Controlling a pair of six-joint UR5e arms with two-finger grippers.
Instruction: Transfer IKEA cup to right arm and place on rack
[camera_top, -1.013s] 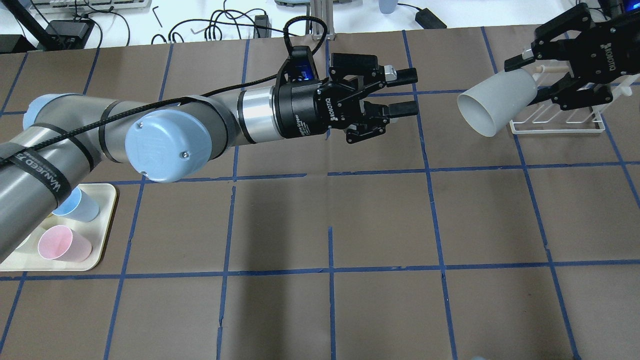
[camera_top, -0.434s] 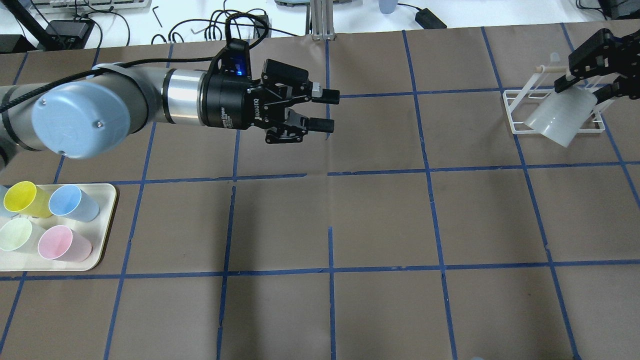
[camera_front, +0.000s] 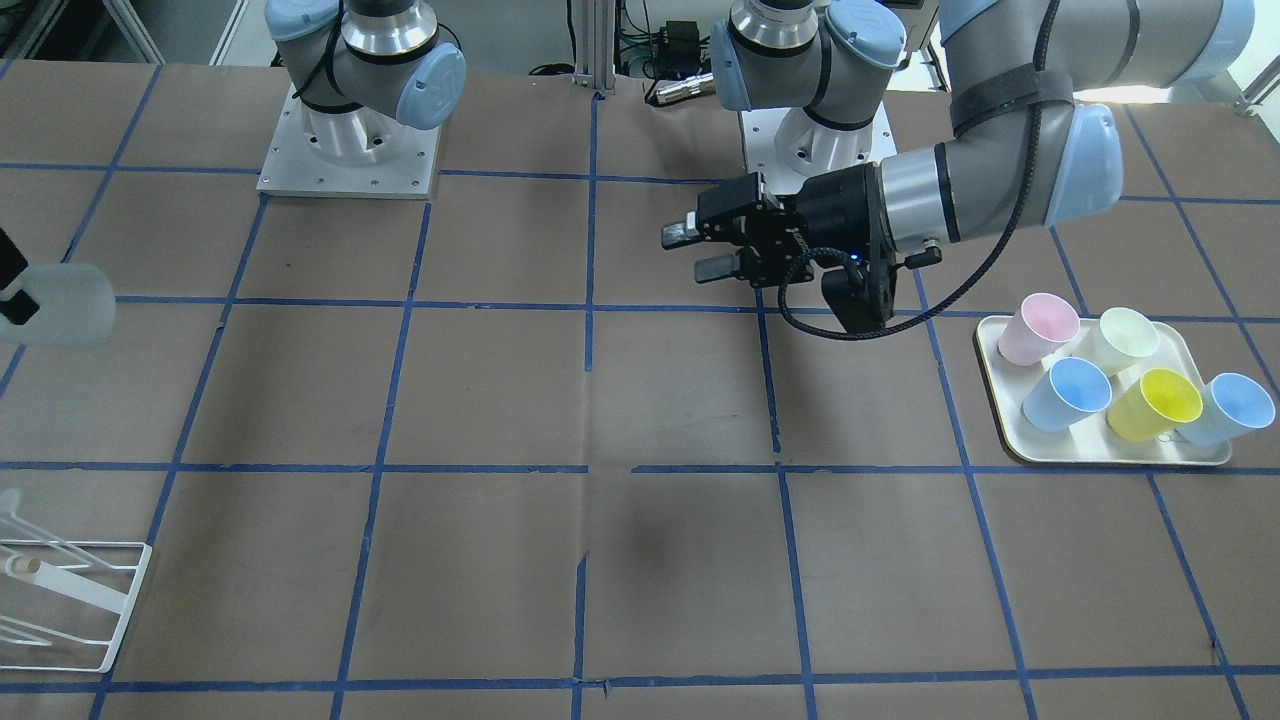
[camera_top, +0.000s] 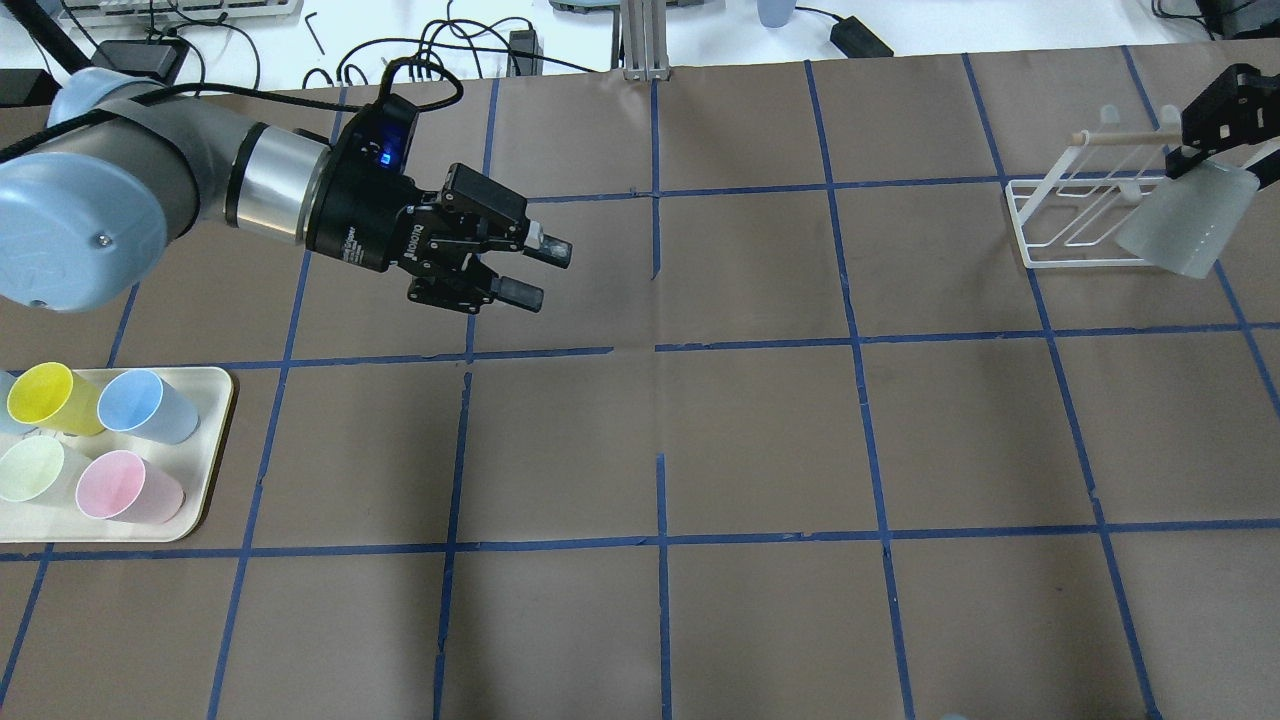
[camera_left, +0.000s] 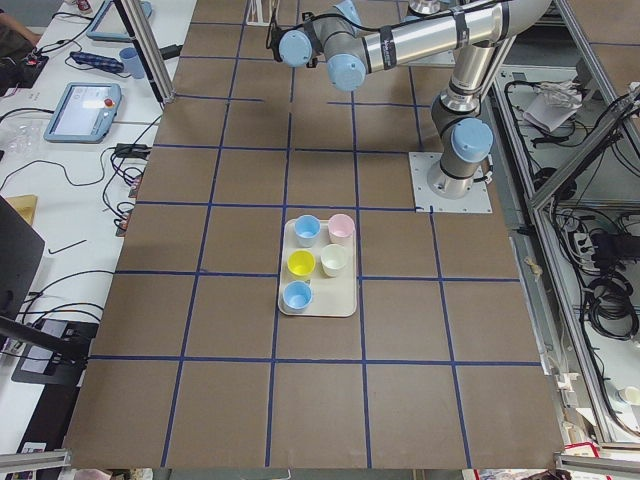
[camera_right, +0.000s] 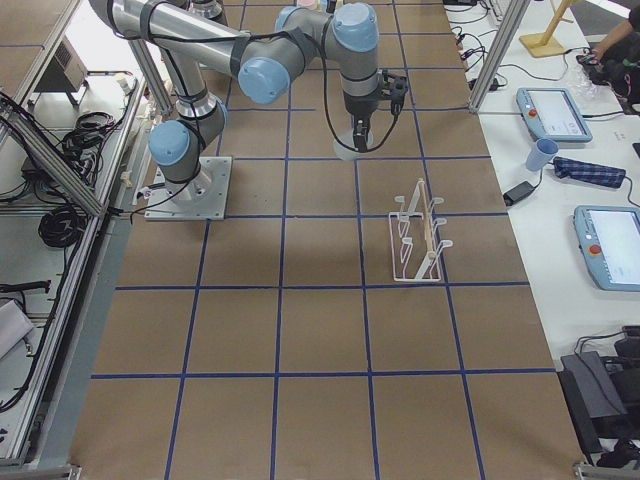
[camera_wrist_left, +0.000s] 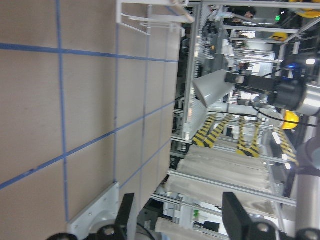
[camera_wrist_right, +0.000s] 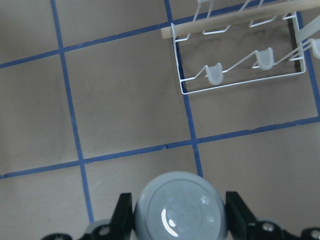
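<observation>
— Where's the cup (camera_top: 1185, 225)?
— Pinched between the fingers of the right tool (camera_wrist_right: 179, 219), up off the tabletop (camera_top: 760, 430), near the rack (camera_top: 1090, 215) but not on it.
— And the left tool (camera_top: 540, 272)?
— Fingers spread with nothing between them, hanging over the tabletop well apart from the rack.

The right arm (camera_right: 300, 40) reaches over the table (camera_right: 300, 330), its gripper (camera_right: 358, 135) pointing down and holding the pale IKEA cup (camera_right: 350, 150), the white rack (camera_right: 427, 232) at five o'clock.
</observation>
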